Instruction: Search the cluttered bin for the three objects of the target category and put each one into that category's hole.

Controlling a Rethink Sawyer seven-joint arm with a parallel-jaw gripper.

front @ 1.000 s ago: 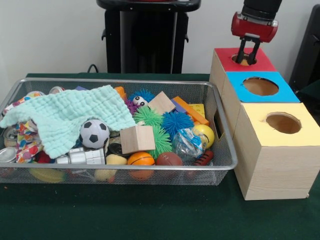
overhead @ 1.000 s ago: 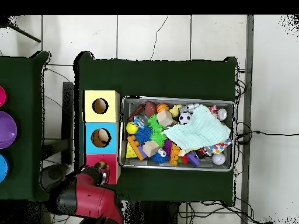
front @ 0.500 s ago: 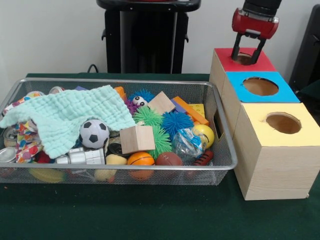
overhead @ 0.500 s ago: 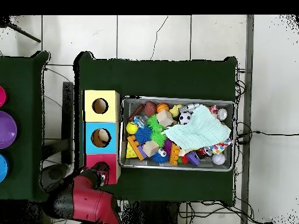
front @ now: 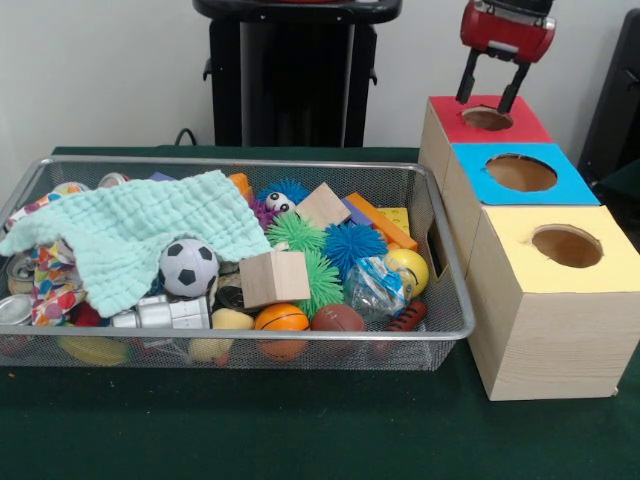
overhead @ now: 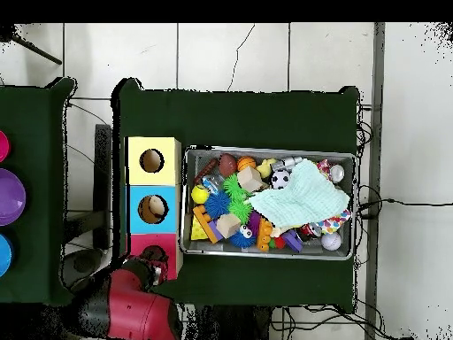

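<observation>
Three wooden boxes stand in a row beside the bin, each with one round hole in a coloured top: the red-topped box (front: 487, 118), the blue-topped box (front: 522, 172) and the yellow-topped box (front: 565, 247). The gripper (front: 491, 90) hangs just above the red box's hole, its two dark fingers spread apart with nothing between them. In the overhead view something pale tan shows inside the blue-topped box's hole; what it is cannot be made out.

The wire mesh bin (front: 240, 163) sits on the green table (front: 300, 430), touching or just beside the boxes. Among its clutter I count three balls with sport markings along the near side: a soccer ball (front: 188, 267), a small basketball (front: 281, 318) and a brown football-shaped ball (front: 338, 319). A yellow ball (front: 408, 268) lies near the box side. There are four spiky rubber balls bunched in the middle, two green (front: 296, 231) and two blue (front: 356, 243), the farther blue one partly behind a small white ball with dark spots (front: 279, 202). Two wooden blocks show: one (front: 274, 277) lying on the spiky balls, another (front: 322, 206) tilted behind it. An orange bar (front: 381, 221) leans toward the far corner.

A mint green cloth (front: 130, 232) covers much of the bin's other half, hiding whatever lies beneath. A patterned fabric (front: 55, 285) and metal cans (front: 165, 312) peek out under its edge; the pieces along the bin's end are too crowded to name.
</observation>
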